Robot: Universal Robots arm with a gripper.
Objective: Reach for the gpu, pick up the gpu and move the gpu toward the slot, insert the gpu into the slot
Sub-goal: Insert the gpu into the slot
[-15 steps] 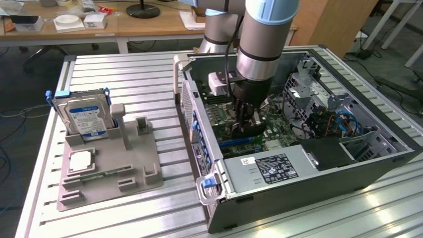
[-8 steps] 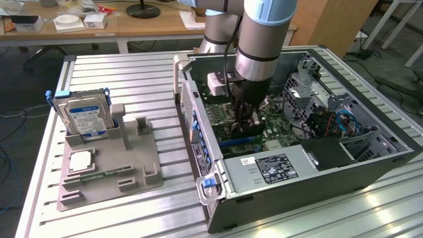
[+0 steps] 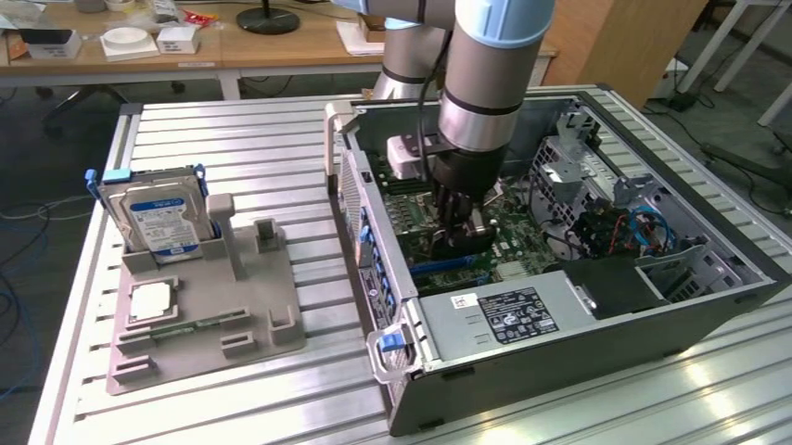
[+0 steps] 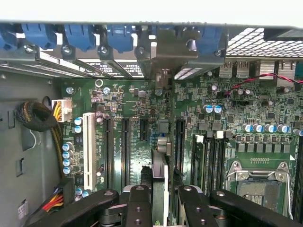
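Note:
My gripper point(image 3: 455, 232) reaches straight down into the open computer case point(image 3: 693, 306) and is shut on the gpu point(image 3: 452, 247), a thin dark card held upright on its edge just over the green motherboard point(image 3: 526, 248). In the wrist view the gpu point(image 4: 160, 163) runs edge-on away from between the black fingers point(image 4: 139, 208). Its silvery end bracket point(image 4: 165, 54) sits against the case's rear openings. The card lies in line with the long black slots point(image 4: 125, 142) and covers the slot beneath it. How deep it sits I cannot tell.
A silver hard drive with a blue-white label point(image 3: 155, 218) stands in a grey fixture point(image 3: 210, 315) on the slatted table, at the exterior view's left. Inside the case are the power supply point(image 3: 507, 311), a drive cage with cables point(image 3: 619, 227) and the CPU socket point(image 4: 258, 182).

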